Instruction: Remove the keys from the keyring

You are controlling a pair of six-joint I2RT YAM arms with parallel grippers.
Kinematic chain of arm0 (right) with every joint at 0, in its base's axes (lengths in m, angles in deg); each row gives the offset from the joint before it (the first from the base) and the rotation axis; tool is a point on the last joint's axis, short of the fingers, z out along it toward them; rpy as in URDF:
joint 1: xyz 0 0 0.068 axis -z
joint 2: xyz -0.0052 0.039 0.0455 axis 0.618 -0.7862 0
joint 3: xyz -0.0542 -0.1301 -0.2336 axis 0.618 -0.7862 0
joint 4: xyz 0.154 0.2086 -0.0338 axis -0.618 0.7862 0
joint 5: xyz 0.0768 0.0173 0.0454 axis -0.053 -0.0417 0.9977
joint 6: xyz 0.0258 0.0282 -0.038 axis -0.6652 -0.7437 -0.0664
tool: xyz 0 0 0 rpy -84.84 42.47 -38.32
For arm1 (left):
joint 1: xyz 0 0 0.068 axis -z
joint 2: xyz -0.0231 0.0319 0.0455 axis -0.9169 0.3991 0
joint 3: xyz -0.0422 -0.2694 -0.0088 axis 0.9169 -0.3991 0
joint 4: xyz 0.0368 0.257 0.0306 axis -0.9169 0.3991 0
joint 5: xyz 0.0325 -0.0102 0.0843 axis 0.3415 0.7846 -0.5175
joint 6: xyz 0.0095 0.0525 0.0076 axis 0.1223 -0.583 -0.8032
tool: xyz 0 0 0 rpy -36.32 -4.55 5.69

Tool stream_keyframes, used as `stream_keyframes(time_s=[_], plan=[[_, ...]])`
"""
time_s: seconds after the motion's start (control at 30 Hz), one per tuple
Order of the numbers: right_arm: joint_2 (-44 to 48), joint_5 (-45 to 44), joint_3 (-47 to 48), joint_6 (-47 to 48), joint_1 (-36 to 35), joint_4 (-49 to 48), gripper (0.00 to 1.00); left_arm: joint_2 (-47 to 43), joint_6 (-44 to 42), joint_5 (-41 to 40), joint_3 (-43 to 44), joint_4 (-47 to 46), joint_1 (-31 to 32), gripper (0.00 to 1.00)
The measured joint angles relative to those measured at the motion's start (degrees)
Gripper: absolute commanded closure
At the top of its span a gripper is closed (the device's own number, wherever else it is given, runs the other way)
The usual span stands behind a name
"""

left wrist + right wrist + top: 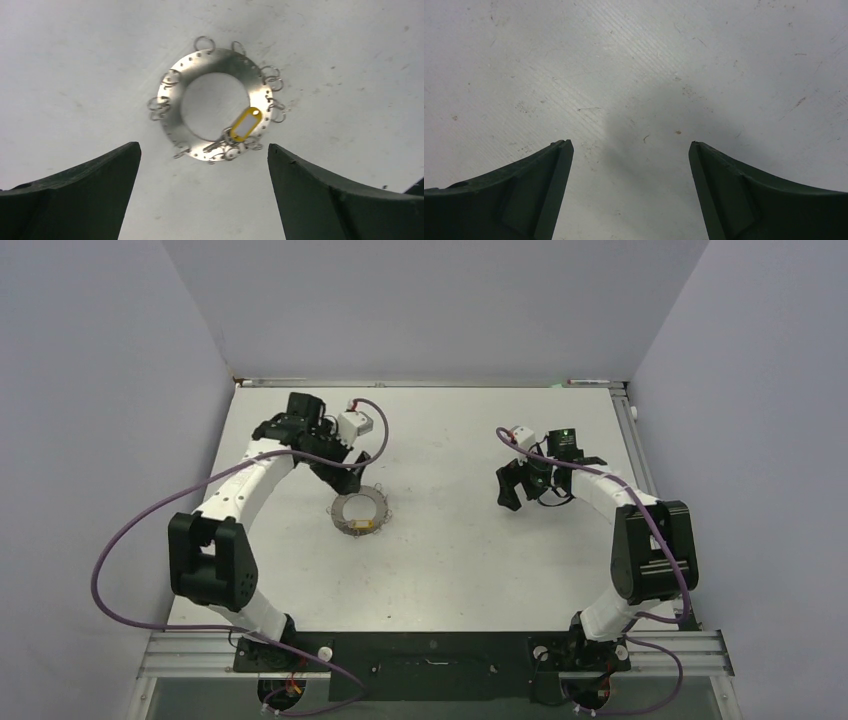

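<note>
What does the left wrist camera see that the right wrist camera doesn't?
Only the left wrist view shows the keyring, lying flat, with wire loops round its edge and the keys with a yellow tag. Only the right wrist view shows a soft grey shadow. Both show the white table and an open, empty gripper: the left gripper and the right gripper.

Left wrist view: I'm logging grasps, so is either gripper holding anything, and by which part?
Nothing is held: the left gripper and the right gripper are both open, and the flat grey metal keyring lies untouched on the table.
</note>
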Motion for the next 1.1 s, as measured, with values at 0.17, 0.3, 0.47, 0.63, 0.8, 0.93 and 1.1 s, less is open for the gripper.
stream_keyframes(time_s=[0.17, 0.3, 0.47, 0.63, 0.8, 0.93, 1.1], plan=[[0.74, 0.59, -0.35, 0.00, 0.00, -0.11, 0.10, -1.64, -16.92, 0.20, 3.56, 0.79, -5.90, 0.01], [1.29, 0.87, -0.52, 0.00, 0.17, -0.15, 0.10, 0.74, -31.26, -0.70, 4.13, 4.04, -9.27, 0.10], [1.68, 1.70, -1.16, 0.00, 1.03, -0.13, 0.10, 5.95, -45.09, -0.24, 4.59, 5.90, -10.45, 0.15], [1.68, 2.40, -1.66, -0.02, 1.90, -0.15, 0.10, 9.42, -54.53, 1.64, 4.68, 5.66, -10.40, 0.36], [1.68, 3.10, -1.88, -0.17, 2.73, -0.15, 0.10, 14.45, -60.50, 4.94, 7.52, 6.40, -10.29, 0.44], [1.68, 3.32, -1.90, -0.20, 3.28, -0.13, 0.10, 16.00, -63.12, 6.71, 7.69, 6.27, -10.01, 0.45], [1.68, 3.37, -1.90, -0.20, 3.39, -0.13, 0.10, 17.66, -65.48, 7.06, 7.85, 6.40, -8.35, 0.45]])
